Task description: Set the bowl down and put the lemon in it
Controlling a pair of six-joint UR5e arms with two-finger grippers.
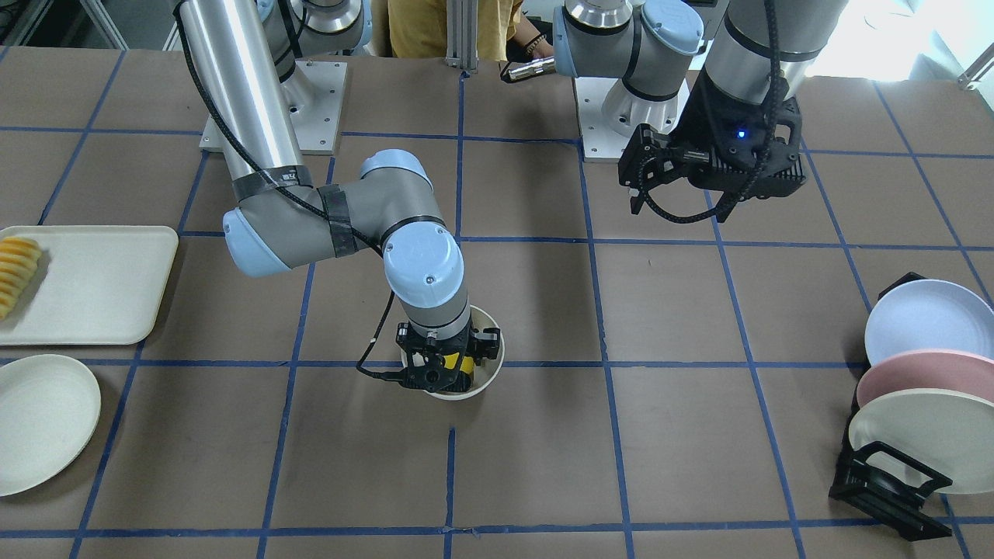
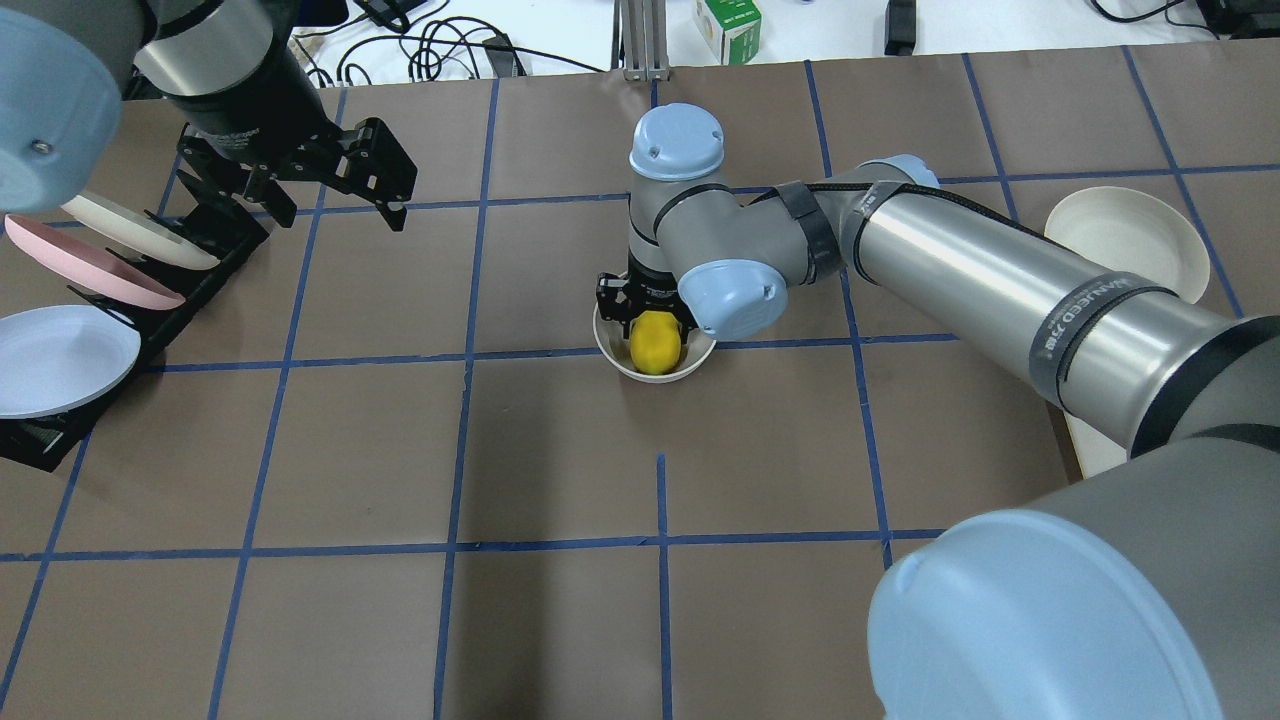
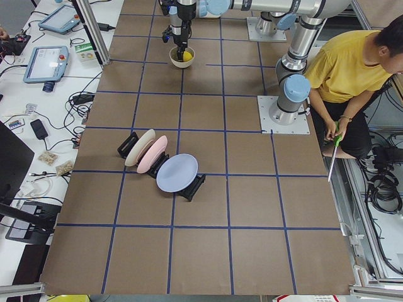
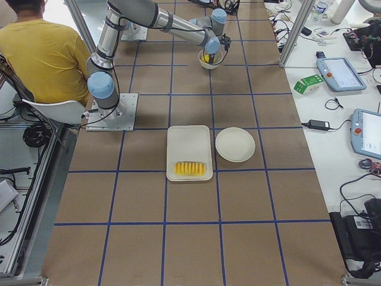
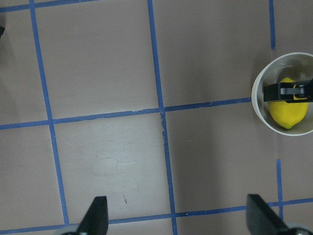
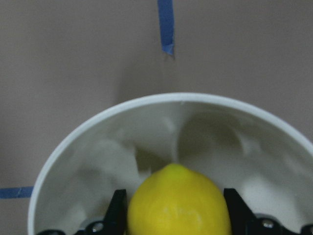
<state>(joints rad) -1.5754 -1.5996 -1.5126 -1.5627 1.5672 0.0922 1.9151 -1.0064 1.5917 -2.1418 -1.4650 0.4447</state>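
Observation:
The cream-white bowl stands on the table near its middle; it also shows in the overhead view. The yellow lemon is inside it, low in the bowl. My right gripper reaches down into the bowl and is opening to release the lemon, with a finger at each side and the bowl wall all around. My left gripper is open and empty, raised above the table near the plate rack. Its wrist view shows the bowl and the lemon off to the right.
A black rack with three pastel plates stands at the table's left end. A cream tray with sliced fruit and a flat cream plate lie at the right end. A seated person is behind the robot bases.

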